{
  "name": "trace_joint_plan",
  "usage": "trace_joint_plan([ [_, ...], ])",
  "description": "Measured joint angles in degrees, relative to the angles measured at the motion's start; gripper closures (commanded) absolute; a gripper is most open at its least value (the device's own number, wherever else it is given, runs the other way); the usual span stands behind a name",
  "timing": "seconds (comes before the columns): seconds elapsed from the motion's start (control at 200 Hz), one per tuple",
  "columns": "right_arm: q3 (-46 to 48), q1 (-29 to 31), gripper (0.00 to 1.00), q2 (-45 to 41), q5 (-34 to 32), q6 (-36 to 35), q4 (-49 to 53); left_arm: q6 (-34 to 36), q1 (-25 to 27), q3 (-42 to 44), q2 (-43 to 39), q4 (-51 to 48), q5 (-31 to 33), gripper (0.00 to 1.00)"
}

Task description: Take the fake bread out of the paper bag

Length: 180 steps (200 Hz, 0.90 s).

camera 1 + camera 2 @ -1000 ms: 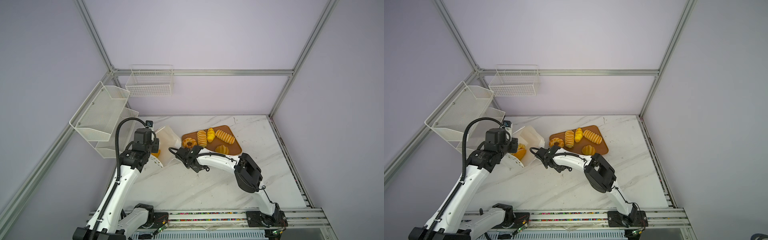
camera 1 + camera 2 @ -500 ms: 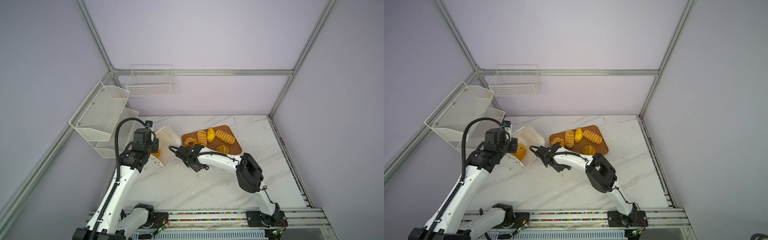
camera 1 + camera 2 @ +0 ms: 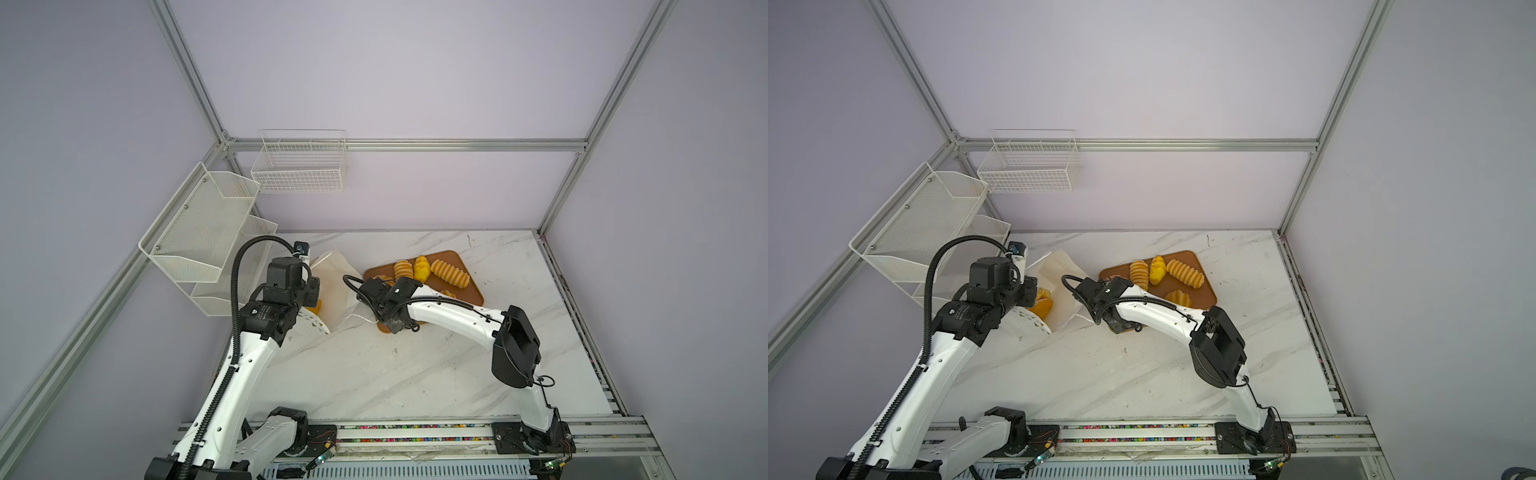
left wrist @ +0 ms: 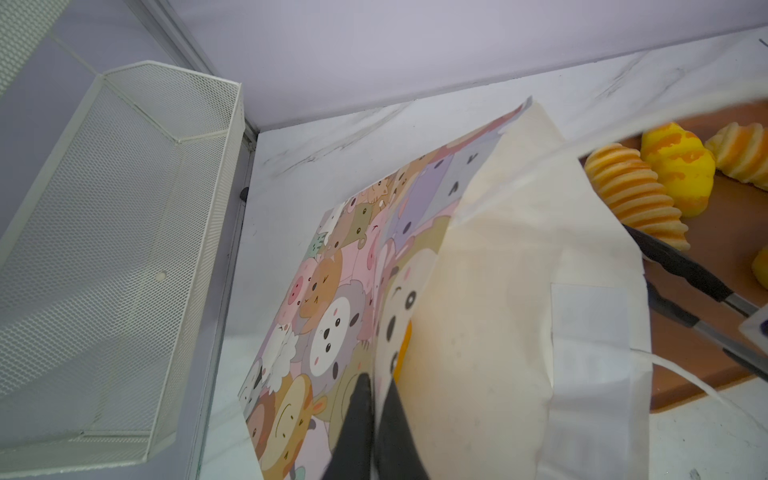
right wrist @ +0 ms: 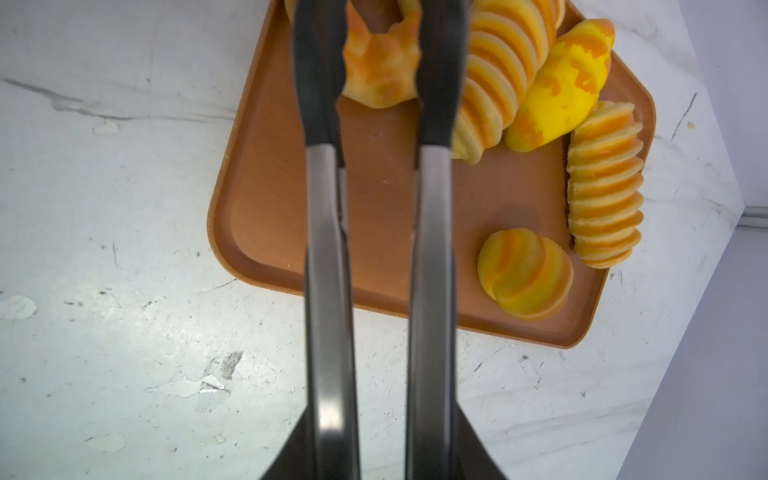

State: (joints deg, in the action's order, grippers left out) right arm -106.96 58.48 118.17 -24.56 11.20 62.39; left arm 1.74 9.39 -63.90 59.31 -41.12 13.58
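The left pincer [image 4: 376, 386] is staying pressed together on the paper bag [image 4: 490, 316] rim, and a top view is showing fake bread [image 3: 1041, 306] lying inside, so more picking is waiting. To the right, the right pincer [image 5: 378, 41] is creeping further over the tray [image 5: 270, 216] than before; only its wrist view is showing tips either side of the ring doughnut [image 5: 382, 83], squeezing or not I cannot tell

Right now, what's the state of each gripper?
left gripper: shut on the bag edge.
right gripper: shut on the tongs; tips straddle a doughnut, grip unclear.
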Motion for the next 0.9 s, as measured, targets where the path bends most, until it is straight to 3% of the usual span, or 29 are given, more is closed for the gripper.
trace_joint_plan([
  [0.245, 3.41, -1.44, 0.87, -7.28, 1.05, 3.82, 0.00, 4.28, 0.00, -0.02, 1.36, 1.18, -4.39, 1.00],
  [0.54, 6.78, -1.53, 1.00, -19.58, 9.99, 8.44, -3.34, 8.41, 0.00, 0.00, 1.99, 3.06, -9.27, 1.00],
  [0.725, 13.73, 0.22, 1.00, -28.13, 16.74, 14.19, -8.79, 9.68, 0.00, -0.02, 3.02, 4.92, -11.32, 1.00],
  [0.9, 15.63, 5.51, 1.00, -27.91, 21.18, 17.90, -10.97, 10.25, 0.00, 0.02, 4.33, 6.93, -12.59, 1.00],
])
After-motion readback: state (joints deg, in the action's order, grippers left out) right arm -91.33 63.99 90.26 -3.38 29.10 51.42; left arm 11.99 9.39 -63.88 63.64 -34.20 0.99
